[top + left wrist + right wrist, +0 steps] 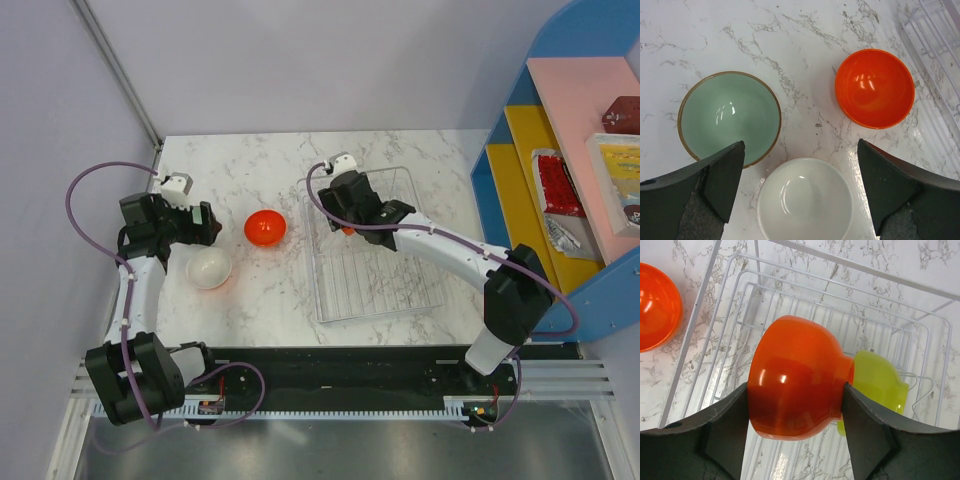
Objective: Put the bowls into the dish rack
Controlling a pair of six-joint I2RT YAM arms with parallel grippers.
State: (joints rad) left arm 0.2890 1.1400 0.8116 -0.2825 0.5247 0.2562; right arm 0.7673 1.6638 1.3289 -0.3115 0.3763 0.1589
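Right tool (pixel 796 412) clamping orange bowl (pixel 795 365), over rack (pixel 790 305)

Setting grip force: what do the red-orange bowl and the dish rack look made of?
Red-orange bowl: glazed ceramic or glossy plastic, can't tell which; smooth surface with sharp highlights. Dish rack: seemingly clear hard plastic; the marble tabletop shows through its thin ribs.

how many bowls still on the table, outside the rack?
3: mint bowl far left, white bowl nearest the open left gripper, red-orange bowl nearest the dish rack. Top view hides the mint one. Right gripper holds an orange bowl.
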